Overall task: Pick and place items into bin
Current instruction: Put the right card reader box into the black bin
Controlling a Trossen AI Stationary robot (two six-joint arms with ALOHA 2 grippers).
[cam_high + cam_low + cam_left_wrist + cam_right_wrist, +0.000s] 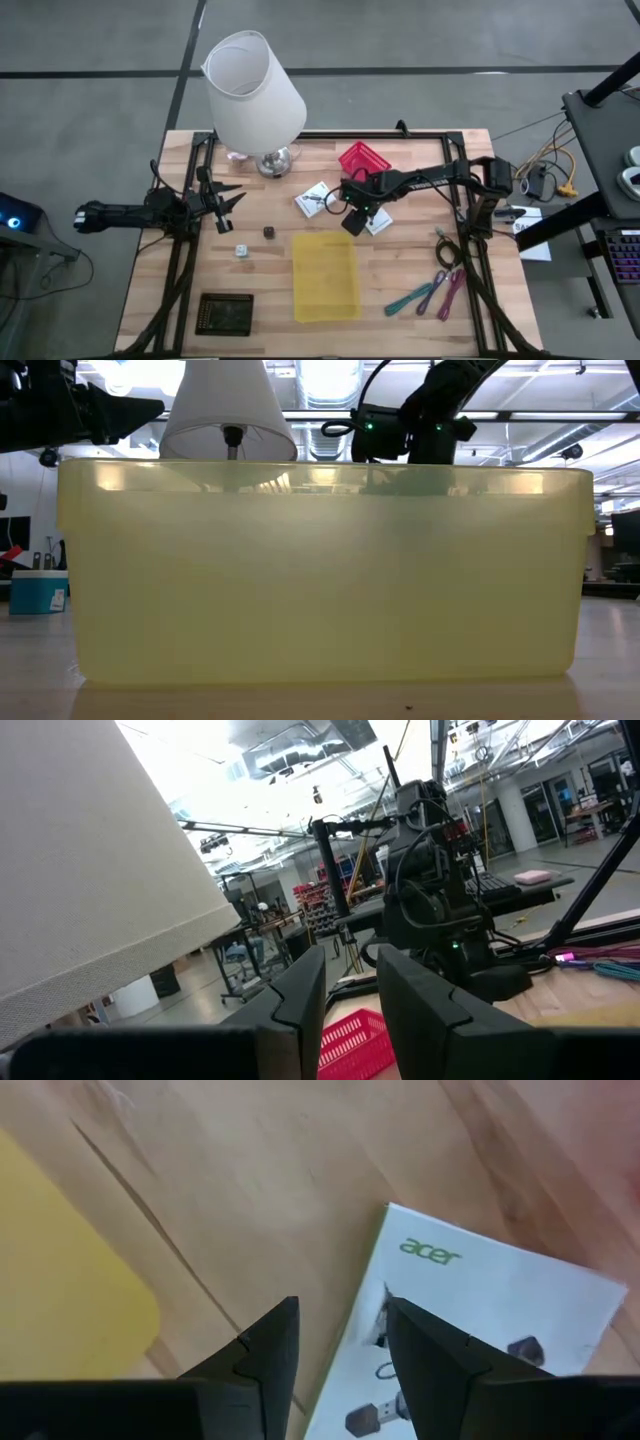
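Bin: the yellow bin (324,276) sits on the table (150,290), in the middle near the front edge. From above, nothing shows inside it.
Bin from the low view: its see-through yellow wall (320,575) fills almost the whole picture. Nothing can be seen through it.
Red basket: a small red basket (362,160) sits near the back edge, beside the lamp (254,90). Nothing shows in it.
Right gripper: the right gripper (356,218) is low over a white card (377,223), just past the bin's far right corner. Its fingers are apart with a gap between them, and nothing is in them.
Right wrist view: only here can you read green letters on the white card (480,1340) and see small dark pictures on it.
Left gripper: the left gripper (228,203) waits near the left edge. Its fingers (300,1000) are a little apart and hold nothing.
Other card: a second white card (314,199) lies behind the bin.
Cubes: a white cube (241,251) and a dark cube (269,232) lie left of the bin.
Strips: teal and pink-purple strips (430,296) lie near the front right corner.
Cable: a black cable (449,250) lies near the right edge.
Black tray: a flat black tray (225,313) sits at the front left corner.
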